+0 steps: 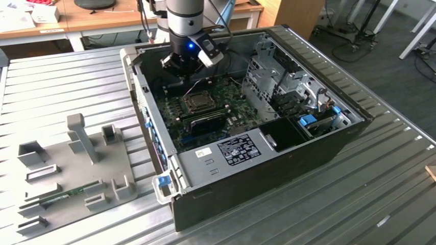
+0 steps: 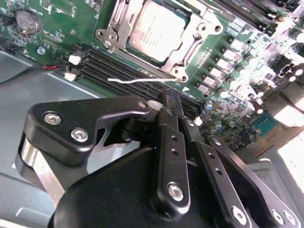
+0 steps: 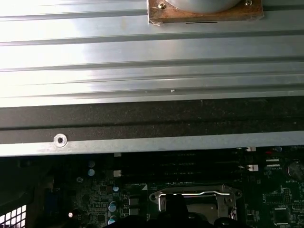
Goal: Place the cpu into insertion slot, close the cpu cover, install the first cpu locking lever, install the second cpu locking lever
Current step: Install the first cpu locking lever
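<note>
The cpu (image 2: 156, 29) lies flat in the insertion slot (image 1: 198, 102) on the green motherboard (image 2: 61, 33), inside the open computer case. The silvery cpu cover (image 2: 199, 28) is down around the chip's edges. One thin silvery locking lever (image 2: 137, 80) sticks out free over the black memory slots (image 2: 118, 66). My gripper (image 2: 167, 100) hangs just short of that lever, its black fingers (image 2: 173, 142) together with nothing between them. In the exterior view my gripper (image 1: 183, 65) is inside the case, above the socket's far side. In the first wrist view the insertion slot (image 3: 190, 202) sits below the case wall.
The case walls (image 1: 143, 102) and a metal drive cage (image 1: 279, 76) hem in the board. A long black card (image 1: 204, 123) lies beside the socket. A grey fixture plate (image 1: 68, 168) rests on the ribbed metal table (image 1: 340, 204) at the exterior view's left. A coin battery (image 2: 26, 21) sits on the board.
</note>
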`<state>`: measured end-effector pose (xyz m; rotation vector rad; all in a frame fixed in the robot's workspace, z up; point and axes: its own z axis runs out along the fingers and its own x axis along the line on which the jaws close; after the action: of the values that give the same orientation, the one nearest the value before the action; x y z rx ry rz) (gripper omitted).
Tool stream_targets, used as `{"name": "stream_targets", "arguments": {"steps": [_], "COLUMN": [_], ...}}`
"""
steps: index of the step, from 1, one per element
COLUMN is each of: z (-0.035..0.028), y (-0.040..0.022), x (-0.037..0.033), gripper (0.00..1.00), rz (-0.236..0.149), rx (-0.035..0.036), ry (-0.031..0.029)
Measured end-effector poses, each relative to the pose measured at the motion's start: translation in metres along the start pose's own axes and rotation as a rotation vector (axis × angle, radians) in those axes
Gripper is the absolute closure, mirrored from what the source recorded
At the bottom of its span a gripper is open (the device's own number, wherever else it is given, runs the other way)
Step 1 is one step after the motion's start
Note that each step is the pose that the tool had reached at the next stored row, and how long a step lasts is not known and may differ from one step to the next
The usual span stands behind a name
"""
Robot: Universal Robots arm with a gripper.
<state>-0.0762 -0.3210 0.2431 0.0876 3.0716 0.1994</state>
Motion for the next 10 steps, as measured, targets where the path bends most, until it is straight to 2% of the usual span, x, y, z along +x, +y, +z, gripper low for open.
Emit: {"name": "stream_targets", "arguments": {"steps": [5,10], "z": [0.0030,0.0051], "y": [0.0008,0.0009], "x": [-0.0016,-0.0035], "gripper": [0.89,0.89], "rz": [0.000,0.001], "rx": [-0.0011,-0.0146], "ry": [0.0000,0.0009]}}
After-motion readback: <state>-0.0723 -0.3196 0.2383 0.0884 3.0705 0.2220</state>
